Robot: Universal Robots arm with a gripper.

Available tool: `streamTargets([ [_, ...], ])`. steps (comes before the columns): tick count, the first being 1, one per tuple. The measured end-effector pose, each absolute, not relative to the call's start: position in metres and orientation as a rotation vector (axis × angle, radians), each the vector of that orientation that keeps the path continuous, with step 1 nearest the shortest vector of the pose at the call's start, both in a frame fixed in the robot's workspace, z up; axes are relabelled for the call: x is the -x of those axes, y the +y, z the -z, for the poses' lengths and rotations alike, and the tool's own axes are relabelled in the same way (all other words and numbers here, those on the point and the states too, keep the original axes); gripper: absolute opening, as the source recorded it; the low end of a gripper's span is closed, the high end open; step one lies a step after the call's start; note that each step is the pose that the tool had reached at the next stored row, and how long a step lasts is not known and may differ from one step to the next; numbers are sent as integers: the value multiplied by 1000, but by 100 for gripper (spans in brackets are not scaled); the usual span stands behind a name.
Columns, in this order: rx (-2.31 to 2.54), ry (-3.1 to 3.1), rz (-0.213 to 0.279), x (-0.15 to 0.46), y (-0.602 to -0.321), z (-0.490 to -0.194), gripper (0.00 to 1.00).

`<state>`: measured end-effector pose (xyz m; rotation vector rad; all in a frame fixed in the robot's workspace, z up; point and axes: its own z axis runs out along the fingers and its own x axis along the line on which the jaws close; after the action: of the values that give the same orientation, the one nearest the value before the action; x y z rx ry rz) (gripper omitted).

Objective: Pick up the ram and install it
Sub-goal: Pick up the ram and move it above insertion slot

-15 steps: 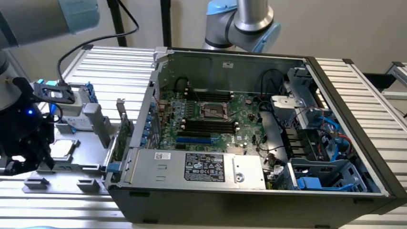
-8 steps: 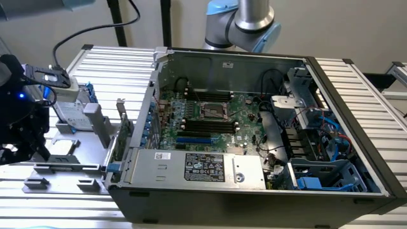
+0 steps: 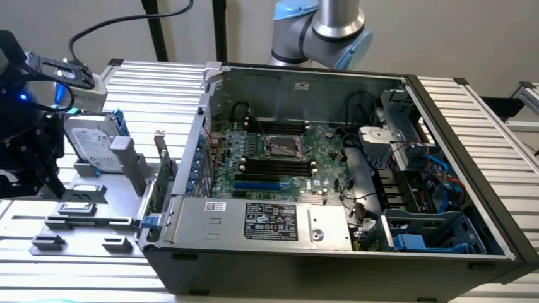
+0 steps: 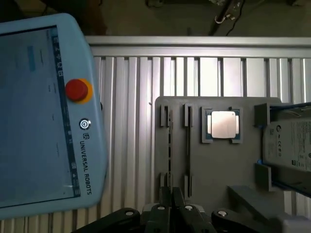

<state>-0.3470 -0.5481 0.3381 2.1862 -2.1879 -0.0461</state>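
One ram (image 4: 188,145) is seen edge-on as a thin dark strip, held upright over a narrow slot of a grey holder tray (image 4: 218,174); its chips cannot be made out. A second narrow slot (image 4: 168,145) lies just beside it, and whether anything is held there cannot be told. In the next pocket of the tray a square silver CPU chip (image 4: 223,124) is laid flat, and beyond that a hard drive (image 4: 289,145) is seated, its white label too small to be read.

The gripper (image 4: 172,206) is poised at the tray's edge, near the slot ends. Its fingers are pressed together and the ram is pinched between them.

The tray is set on a ribbed aluminium table (image 4: 126,121), where a pale blue teach pendant (image 4: 39,121) is also laid. It is marked "UNIVERSAL ROBOTS" and carries a red button (image 4: 77,90).

In the exterior view the tray is found at eight o'clock, and an open computer case (image 3: 337,259) at centre. A green motherboard (image 3: 324,142) with long black slots (image 3: 278,165) is held inside it. A silver box (image 3: 261,221) at six o'clock of the board bears unreadable labels.
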Motion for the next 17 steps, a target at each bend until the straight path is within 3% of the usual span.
streamTargets([
  [17, -2186, -2188, 46, 300, -533, -415, 13],
])
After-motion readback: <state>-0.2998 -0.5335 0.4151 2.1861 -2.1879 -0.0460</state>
